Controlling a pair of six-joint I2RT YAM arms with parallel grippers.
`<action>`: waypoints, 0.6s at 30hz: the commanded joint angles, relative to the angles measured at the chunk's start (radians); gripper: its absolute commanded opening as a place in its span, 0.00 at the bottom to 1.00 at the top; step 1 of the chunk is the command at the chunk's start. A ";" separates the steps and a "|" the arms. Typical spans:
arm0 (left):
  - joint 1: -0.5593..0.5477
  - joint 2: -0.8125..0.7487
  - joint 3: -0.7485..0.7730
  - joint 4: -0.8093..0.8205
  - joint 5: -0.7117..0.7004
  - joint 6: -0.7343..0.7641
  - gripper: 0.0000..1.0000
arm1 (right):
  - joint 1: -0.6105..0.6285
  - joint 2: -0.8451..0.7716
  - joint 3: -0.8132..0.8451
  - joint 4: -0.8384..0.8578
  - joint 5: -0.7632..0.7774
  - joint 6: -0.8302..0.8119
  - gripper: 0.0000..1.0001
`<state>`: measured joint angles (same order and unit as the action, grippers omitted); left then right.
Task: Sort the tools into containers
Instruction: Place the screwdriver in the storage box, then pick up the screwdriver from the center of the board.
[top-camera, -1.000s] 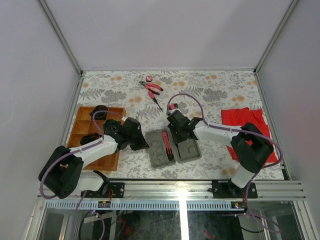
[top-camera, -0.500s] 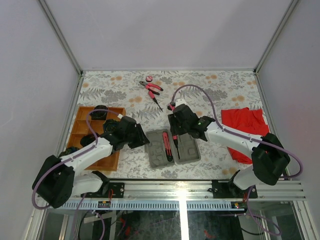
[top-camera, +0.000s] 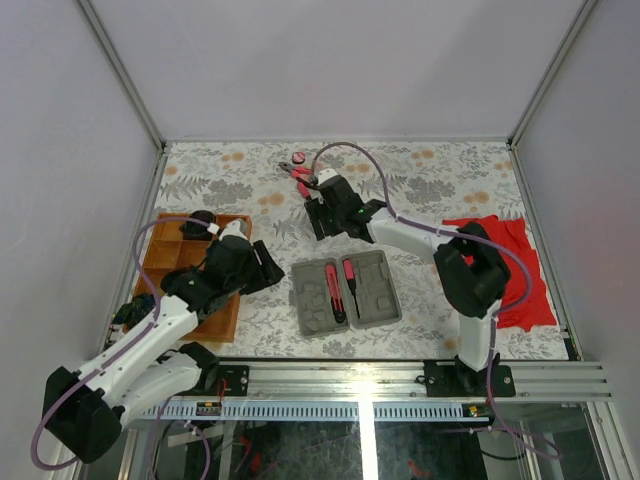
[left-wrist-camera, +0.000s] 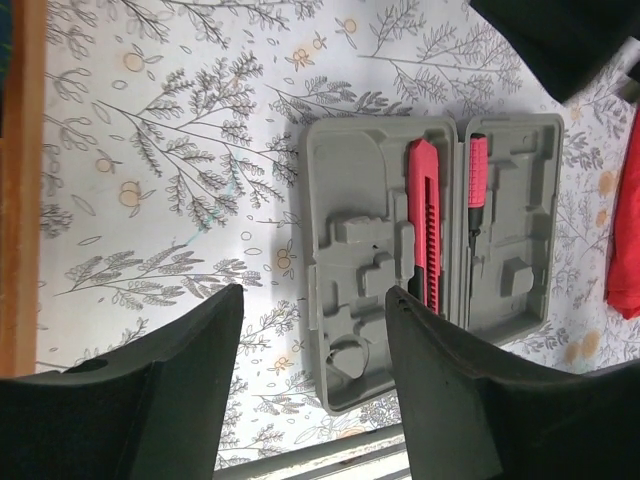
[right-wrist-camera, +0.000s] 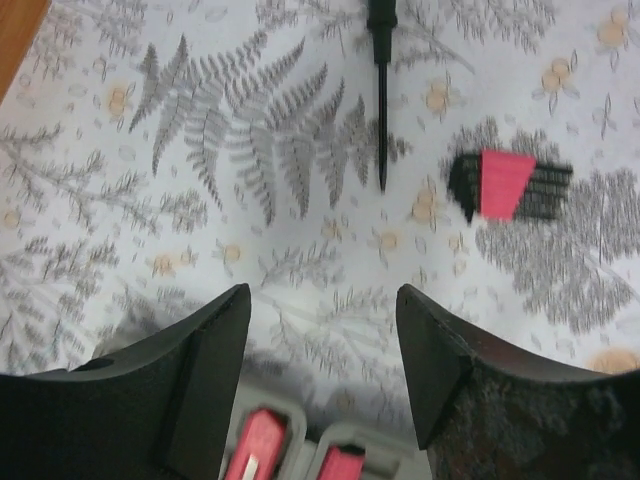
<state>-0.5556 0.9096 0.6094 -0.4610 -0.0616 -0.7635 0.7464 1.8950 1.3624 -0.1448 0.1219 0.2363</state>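
The grey case (top-camera: 372, 296) lies open near the front edge. In it are a long pink-red tool (left-wrist-camera: 424, 222) and a short pink-handled screwdriver (left-wrist-camera: 477, 188). My left gripper (top-camera: 266, 274) hangs open and empty just left of the case, in the left wrist view (left-wrist-camera: 312, 298) above its left rim. My right gripper (top-camera: 316, 222) is open and empty beyond the case's far edge, over bare cloth (right-wrist-camera: 322, 300). Ahead of it lie a black-shafted screwdriver (right-wrist-camera: 381, 100) and a pink-and-black bit holder (right-wrist-camera: 510, 185). Pliers (top-camera: 303, 176) and a pink disc (top-camera: 298, 157) lie farther back. The wooden tray (top-camera: 164, 252) is at the left.
A red cloth (top-camera: 497, 236) lies at the right, partly under the right arm. The tray holds dark round items (top-camera: 200, 222) in its far compartments. Walls close in the table on three sides, and a metal rail (top-camera: 360, 378) runs along the front.
Both grippers have opened. The right one left the short screwdriver in the case and moved away toward the far tools. The left arm pulled back left from the case's edge.
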 joint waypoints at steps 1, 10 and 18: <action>0.006 -0.068 0.049 -0.107 -0.084 0.026 0.59 | -0.039 0.119 0.177 0.060 -0.052 -0.104 0.67; 0.006 -0.105 0.140 -0.205 -0.066 0.042 0.63 | -0.105 0.427 0.549 -0.025 -0.127 -0.167 0.65; 0.007 -0.137 0.139 -0.221 -0.064 0.033 0.65 | -0.134 0.599 0.797 -0.096 -0.220 -0.180 0.63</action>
<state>-0.5545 0.7868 0.7277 -0.6563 -0.1051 -0.7406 0.6197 2.4573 2.0380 -0.2050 -0.0303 0.0826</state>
